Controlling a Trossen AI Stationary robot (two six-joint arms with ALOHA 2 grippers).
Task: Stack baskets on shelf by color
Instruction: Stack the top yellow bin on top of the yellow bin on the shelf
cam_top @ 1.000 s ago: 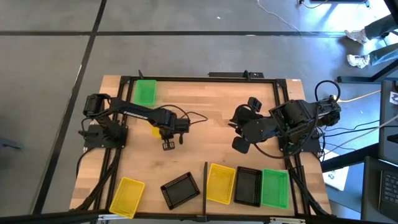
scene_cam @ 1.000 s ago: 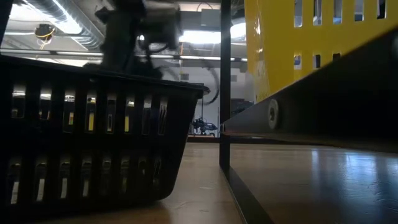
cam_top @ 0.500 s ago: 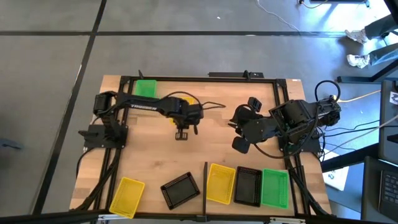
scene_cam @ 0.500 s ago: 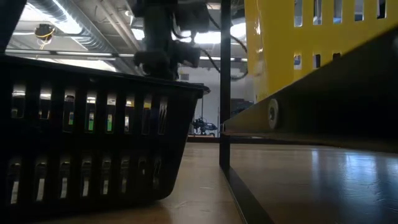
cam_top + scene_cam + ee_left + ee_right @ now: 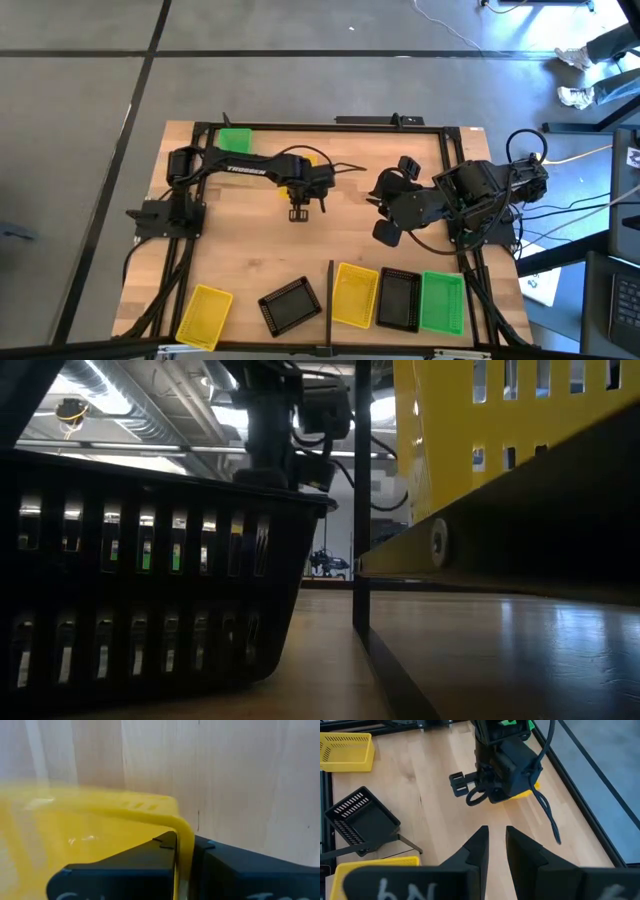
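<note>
Near the worktop's far edge, left gripper (image 5: 182, 870), clamped on a yellow basket (image 5: 90, 832), has swung rightward toward the shelf (image 5: 400, 325); right gripper (image 5: 495, 845) waits, narrowly parted.

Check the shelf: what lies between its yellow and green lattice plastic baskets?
High view: one black lattice plastic basket sits between the yellow basket and green basket.

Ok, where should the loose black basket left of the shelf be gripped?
Probably by the rim of one long wall of the black basket, coming straight down, one finger inside, one outside. It sits open side up and askew, so turn the hand to match.
</note>
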